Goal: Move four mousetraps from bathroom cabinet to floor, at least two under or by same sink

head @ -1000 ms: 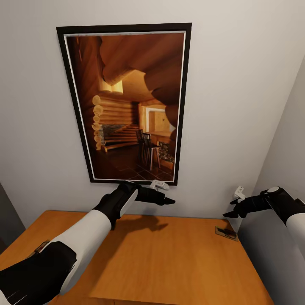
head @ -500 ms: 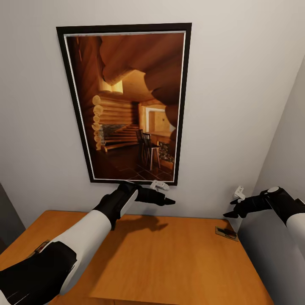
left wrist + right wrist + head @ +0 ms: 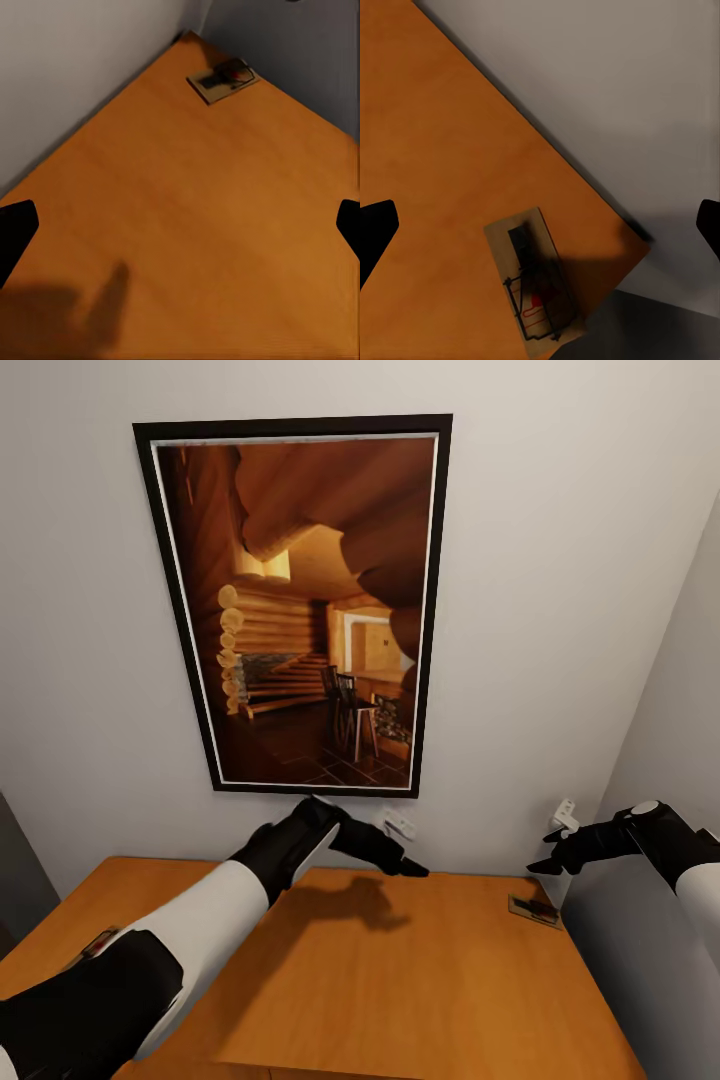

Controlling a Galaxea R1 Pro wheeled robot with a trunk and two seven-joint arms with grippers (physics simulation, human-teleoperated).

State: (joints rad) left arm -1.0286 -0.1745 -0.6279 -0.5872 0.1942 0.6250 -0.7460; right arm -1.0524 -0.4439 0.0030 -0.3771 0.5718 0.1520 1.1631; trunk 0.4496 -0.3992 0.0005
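The cabinet [image 3: 400,980] top spreads bare and wide from its near edge, and two mousetraps are in sight, one at the left, partly hidden behind the left arm, and one flat at the far right corner close to both the back wall [image 3: 560,560] and the grey side panel [image 3: 640,950]. The left gripper [image 3: 398,857] hangs over the middle with fingers spread wide and empty, well apart from both traps. The right gripper [image 3: 540,852], also wide and empty, hovers just above the far right trap; one framed picture [image 3: 300,600] hangs beyond.
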